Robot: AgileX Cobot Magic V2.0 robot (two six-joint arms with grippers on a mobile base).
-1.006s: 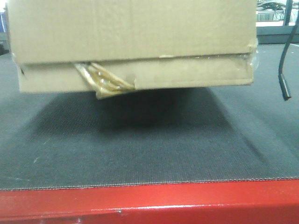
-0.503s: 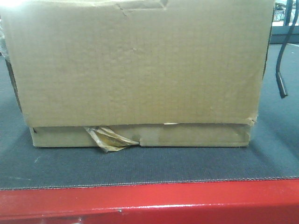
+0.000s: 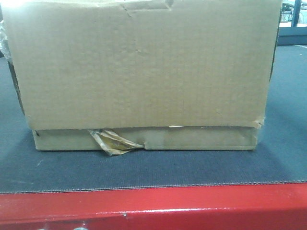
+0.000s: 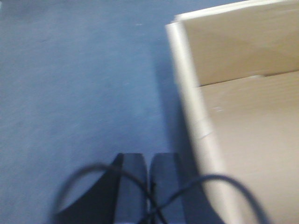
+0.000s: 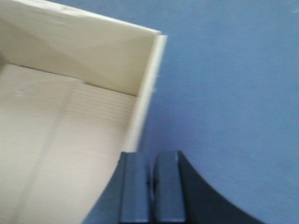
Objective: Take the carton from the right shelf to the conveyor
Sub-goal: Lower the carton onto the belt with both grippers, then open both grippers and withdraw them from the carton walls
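Note:
The carton point(image 3: 144, 67) is a big brown cardboard box that stands flat on the dark grey conveyor point(image 3: 158, 168), just behind its red rim point(image 3: 158, 205). A torn scrap of yellowish tape point(image 3: 113, 142) hangs at its base band. In the left wrist view, my left gripper point(image 4: 148, 157) is shut and empty over the belt point(image 4: 79, 84), just left of the open carton's point(image 4: 243, 121) wall. In the right wrist view, my right gripper point(image 5: 152, 155) is shut and empty beside the carton's point(image 5: 60, 135) right wall. Neither gripper shows in the front view. The right shelf is out of view.
The belt point(image 5: 233, 79) stretches on to both sides of the carton. Far back at the upper right stands a dark blue frame point(image 3: 293, 19).
A second ago the carton hung above the belt; it came down and now rests on it. The dark cable at the right edge of the front view has gone out of sight.

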